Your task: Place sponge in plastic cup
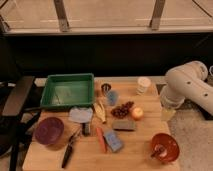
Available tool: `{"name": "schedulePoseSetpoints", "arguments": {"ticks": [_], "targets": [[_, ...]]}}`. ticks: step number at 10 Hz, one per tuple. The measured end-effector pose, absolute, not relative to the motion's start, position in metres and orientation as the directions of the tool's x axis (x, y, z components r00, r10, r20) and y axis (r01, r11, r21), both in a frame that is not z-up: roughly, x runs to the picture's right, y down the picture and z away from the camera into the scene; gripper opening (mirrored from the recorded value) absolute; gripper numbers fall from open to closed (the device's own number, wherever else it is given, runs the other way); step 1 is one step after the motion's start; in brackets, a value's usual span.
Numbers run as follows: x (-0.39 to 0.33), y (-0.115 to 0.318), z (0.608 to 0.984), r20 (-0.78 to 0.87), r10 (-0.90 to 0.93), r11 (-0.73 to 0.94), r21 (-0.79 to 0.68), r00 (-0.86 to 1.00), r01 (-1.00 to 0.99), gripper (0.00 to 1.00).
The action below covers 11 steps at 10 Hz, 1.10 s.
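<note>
Grey rectangular sponge [123, 125] lies near the small blue plastic cup [112, 97], apart; the gripper [167, 111] hangs well right of that cup, its grip unreadable.

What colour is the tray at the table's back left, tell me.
The tray is green, camera view; the gripper hangs by the table's right edge.

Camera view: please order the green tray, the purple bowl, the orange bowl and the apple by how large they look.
1. green tray
2. purple bowl and orange bowl: they look alike, so I do not rank them
3. apple
The tool hangs by the right edge of the table.
</note>
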<state>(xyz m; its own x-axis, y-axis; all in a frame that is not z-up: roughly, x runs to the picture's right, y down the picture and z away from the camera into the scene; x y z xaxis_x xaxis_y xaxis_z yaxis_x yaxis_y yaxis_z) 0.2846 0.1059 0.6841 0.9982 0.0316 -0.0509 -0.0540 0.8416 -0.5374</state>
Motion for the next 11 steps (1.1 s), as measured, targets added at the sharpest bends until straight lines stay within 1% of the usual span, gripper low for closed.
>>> {"name": "schedulePoseSetpoints", "arguments": {"ticks": [11], "targets": [[0.2847, 0.106, 0.6839, -0.048, 0.041, 0.841, -0.538, 0.998, -0.06, 0.65]]}}
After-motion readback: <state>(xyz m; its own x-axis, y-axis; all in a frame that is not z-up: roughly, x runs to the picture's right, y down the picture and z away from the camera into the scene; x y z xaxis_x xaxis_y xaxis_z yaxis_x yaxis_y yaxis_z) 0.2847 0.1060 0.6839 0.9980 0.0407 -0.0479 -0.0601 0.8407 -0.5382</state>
